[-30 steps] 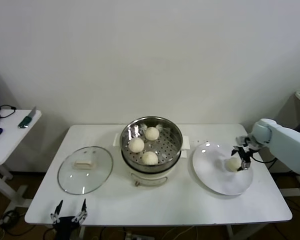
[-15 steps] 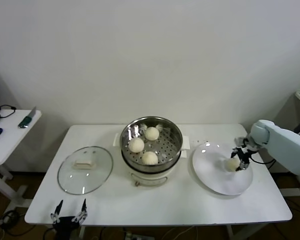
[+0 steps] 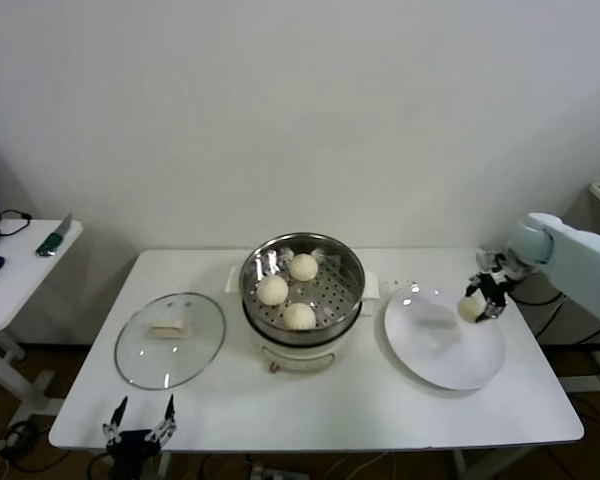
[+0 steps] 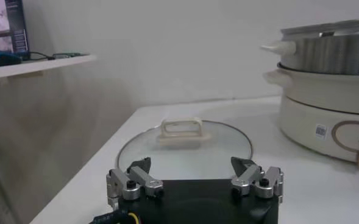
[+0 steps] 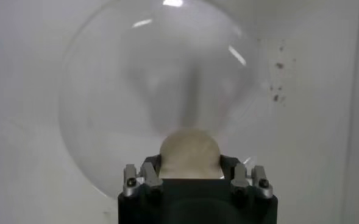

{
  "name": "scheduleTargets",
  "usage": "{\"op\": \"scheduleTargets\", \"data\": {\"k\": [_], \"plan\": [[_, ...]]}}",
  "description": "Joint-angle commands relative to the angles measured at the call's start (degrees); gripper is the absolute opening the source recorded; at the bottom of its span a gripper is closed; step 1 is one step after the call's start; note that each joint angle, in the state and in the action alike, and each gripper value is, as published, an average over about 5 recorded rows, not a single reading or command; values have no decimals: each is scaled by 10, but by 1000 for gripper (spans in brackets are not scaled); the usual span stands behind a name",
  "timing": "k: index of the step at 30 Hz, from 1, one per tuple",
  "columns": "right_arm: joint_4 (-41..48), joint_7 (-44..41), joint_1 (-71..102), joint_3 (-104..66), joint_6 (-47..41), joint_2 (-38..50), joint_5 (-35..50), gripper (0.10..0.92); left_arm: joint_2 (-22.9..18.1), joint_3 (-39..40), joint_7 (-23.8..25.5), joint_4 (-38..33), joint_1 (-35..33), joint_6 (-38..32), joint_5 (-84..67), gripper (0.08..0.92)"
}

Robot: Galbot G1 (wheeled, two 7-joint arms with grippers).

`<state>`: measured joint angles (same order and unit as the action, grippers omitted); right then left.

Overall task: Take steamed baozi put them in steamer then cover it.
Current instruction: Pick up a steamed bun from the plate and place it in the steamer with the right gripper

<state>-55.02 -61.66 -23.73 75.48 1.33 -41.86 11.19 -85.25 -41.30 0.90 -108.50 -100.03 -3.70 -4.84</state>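
Note:
Three cream-white baozi [image 3: 286, 291] lie in the shiny steamer [image 3: 302, 254] on its white pot base at the table's middle. My right gripper [image 3: 478, 303] is shut on another baozi [image 3: 469, 307] and holds it lifted above the white plate [image 3: 443, 350]. The right wrist view shows this baozi [image 5: 189, 155] squeezed between the jaws of the right gripper [image 5: 189, 167], over the plate [image 5: 118, 91]. The glass cover [image 3: 170, 338] with its cream handle lies flat on the table left of the steamer. My left gripper [image 3: 138, 422] is parked open at the front left edge, with the cover [image 4: 184, 141] ahead of it.
A side table [image 3: 20, 270] with a knife and dark items stands at the far left. The pot base [image 4: 328, 109] rises right of the cover in the left wrist view. The wall runs behind the table.
My right gripper closed on the baozi on the plate and lifted it up and slightly back. The left arm has not moved.

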Motion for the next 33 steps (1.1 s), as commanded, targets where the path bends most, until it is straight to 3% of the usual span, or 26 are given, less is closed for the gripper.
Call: {"op": "scheduleTargets", "data": {"k": [1,7,14,33], "plan": [[-154,-8,-296,246,-18,-20,170,653,1,0,0,-4,-2,-1,-1,823],[-207,-8,-389,267,-61,-80,259,653,2,-1,0,-12,-4,0,-2,823],[-227,7,-376,237,-97,-149,311,653,4,-5,0,-19,-8,0,-10,823],[-168,66,-209,189,-147,-287,250,653,7,-12,1,-21,-9,2,-16,823]]}}
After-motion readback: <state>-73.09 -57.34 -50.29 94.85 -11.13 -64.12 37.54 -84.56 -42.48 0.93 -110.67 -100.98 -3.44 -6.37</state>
